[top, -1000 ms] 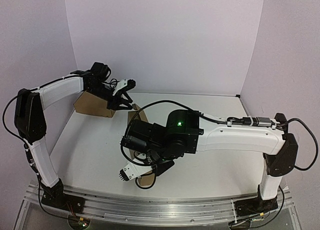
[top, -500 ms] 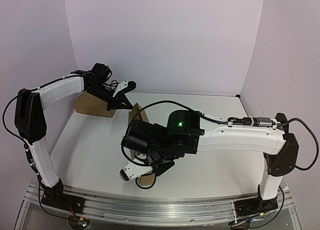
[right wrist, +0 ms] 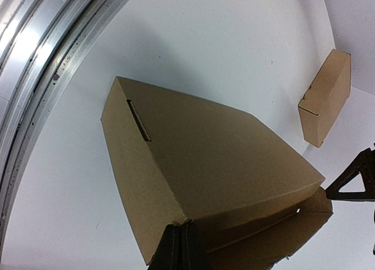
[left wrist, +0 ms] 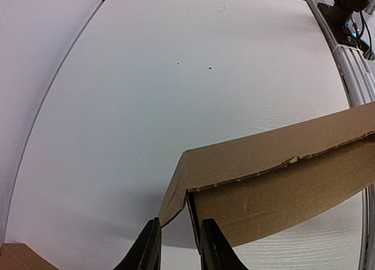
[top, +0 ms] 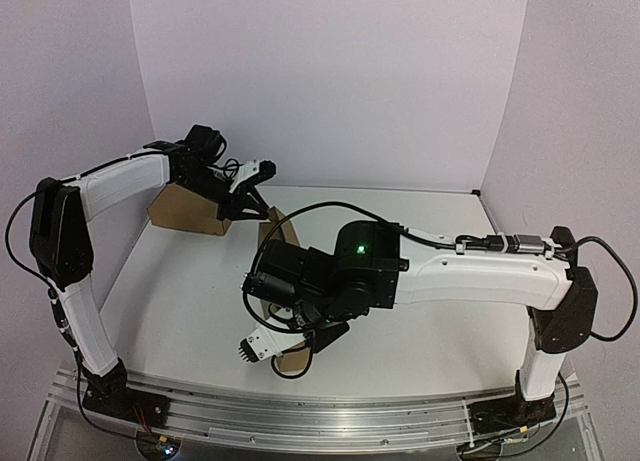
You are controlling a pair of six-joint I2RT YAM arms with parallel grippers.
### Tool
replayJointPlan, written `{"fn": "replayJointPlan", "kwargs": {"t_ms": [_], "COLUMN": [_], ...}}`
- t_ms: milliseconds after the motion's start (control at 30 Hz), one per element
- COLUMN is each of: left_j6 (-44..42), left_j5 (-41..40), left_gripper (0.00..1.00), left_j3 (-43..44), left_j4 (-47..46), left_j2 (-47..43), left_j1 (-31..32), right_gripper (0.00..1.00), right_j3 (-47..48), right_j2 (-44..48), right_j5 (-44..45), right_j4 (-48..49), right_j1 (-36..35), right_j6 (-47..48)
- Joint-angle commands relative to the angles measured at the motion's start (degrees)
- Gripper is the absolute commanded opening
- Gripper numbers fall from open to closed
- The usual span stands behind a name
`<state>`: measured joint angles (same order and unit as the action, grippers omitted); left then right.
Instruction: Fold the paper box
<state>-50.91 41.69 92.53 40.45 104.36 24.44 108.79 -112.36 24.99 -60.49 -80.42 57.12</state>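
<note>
Right wrist: 1 mailer, 1 carton.

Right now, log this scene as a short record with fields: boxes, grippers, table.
box: brown cardboard, partly folded, held up above the table, a slot in one side wall
second box: ready-made, at the far left of the table, apart from the box
left gripper: jaws slightly apart, astride the edge of a raised flap of the box
right gripper: shut, tips at the box's edge
table: white
</note>
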Motion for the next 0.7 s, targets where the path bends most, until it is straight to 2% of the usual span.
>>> {"fn": "replayJointPlan", "kwargs": {"t_ms": [0,233,500,600,667], "left_j6": [-1.96,1.0,-3.43,-4.46,-3.77], "left_j5": [-0.74,-6.38,-3.71,-1.83,-1.21], "left_gripper": [0.28,0.36,0.52,0.52,0.44], "left_j3": [1.51,2.16,3.81,3.6,3.85], "left_j4": [-0.42,-7.5,-3.99,-2.31,-2.66], "left_j2": [0.67,1.03,2.53,2.93,3.0], "left_j1": [1.7,1.08,0.59,1.38,2.1], "right_gripper": [0.0,0.0,0.0,0.0,0.0], "right_j3": [-4.8,-5.38,-5.53,-5.56,-5.64], "right_j2": [-5.65,-5.33,-5.13,-5.07,-5.08], "right_j5": [-5.14,-5.46,-5.38,-5.41,-5.43], "right_j4": [-7.27,-7.29,-7.27,-7.27,-7.27], "right_j1": [0.73,0.77,0.79,0.79,0.79], "right_j6": [-1.02,-1.06,-1.49,-1.49,-1.41]}}
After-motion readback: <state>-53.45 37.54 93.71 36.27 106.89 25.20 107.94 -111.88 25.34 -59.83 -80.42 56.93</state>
